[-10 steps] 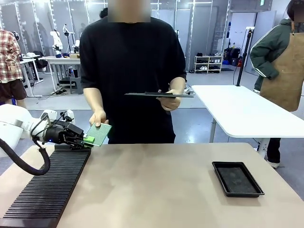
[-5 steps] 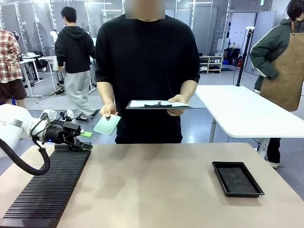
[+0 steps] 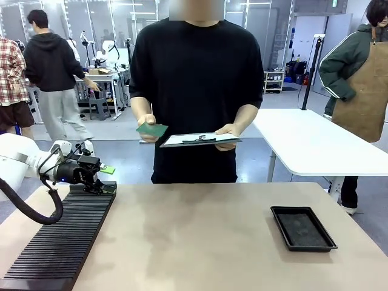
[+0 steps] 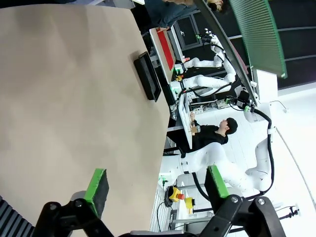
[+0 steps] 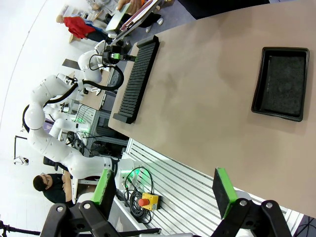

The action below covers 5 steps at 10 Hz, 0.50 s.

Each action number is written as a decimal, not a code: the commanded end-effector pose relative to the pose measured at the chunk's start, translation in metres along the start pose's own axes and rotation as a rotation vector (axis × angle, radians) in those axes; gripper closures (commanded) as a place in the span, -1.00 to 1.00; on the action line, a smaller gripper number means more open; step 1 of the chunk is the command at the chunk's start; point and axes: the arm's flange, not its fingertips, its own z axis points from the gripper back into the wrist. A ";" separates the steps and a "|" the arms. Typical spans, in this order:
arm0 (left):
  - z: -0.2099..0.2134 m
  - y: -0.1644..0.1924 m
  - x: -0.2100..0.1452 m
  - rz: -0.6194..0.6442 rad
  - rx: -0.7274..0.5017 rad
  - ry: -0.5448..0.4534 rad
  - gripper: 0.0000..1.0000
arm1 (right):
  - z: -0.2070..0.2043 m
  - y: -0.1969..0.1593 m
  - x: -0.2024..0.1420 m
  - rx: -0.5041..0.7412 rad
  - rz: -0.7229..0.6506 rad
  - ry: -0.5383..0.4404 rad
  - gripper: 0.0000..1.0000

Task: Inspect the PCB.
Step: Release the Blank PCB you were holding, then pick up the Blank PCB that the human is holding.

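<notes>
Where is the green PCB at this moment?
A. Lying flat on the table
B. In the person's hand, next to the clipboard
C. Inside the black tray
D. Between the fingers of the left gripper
B: the PCB is in the person's hand, raised beside the clipboard, while the left gripper stands open with nothing between its pads.

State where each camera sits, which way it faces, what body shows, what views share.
Front: fixed between the arms, facing across the table at the person holding the PCB; left pincer open at picture left.
Left wrist: on the left arm, looking along the left pincer over the table toward the black tray.
Right wrist: on the right arm, facing the table along the open right pincer.
Shared: the black tray lies in all three.
</notes>
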 end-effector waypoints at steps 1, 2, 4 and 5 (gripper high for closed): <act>-0.001 -0.001 0.001 -0.004 -0.001 0.002 -1.00 | 0.000 -0.001 0.000 0.010 0.019 -0.003 -1.00; -0.001 -0.001 0.001 -0.004 -0.001 0.002 -1.00 | 0.000 -0.001 0.000 0.010 0.019 -0.003 -1.00; -0.001 -0.001 0.001 -0.004 -0.001 0.002 -1.00 | 0.000 -0.001 0.000 0.010 0.019 -0.003 -1.00; -0.001 -0.001 0.001 -0.004 -0.001 0.002 -1.00 | 0.000 -0.001 0.000 0.010 0.019 -0.003 -1.00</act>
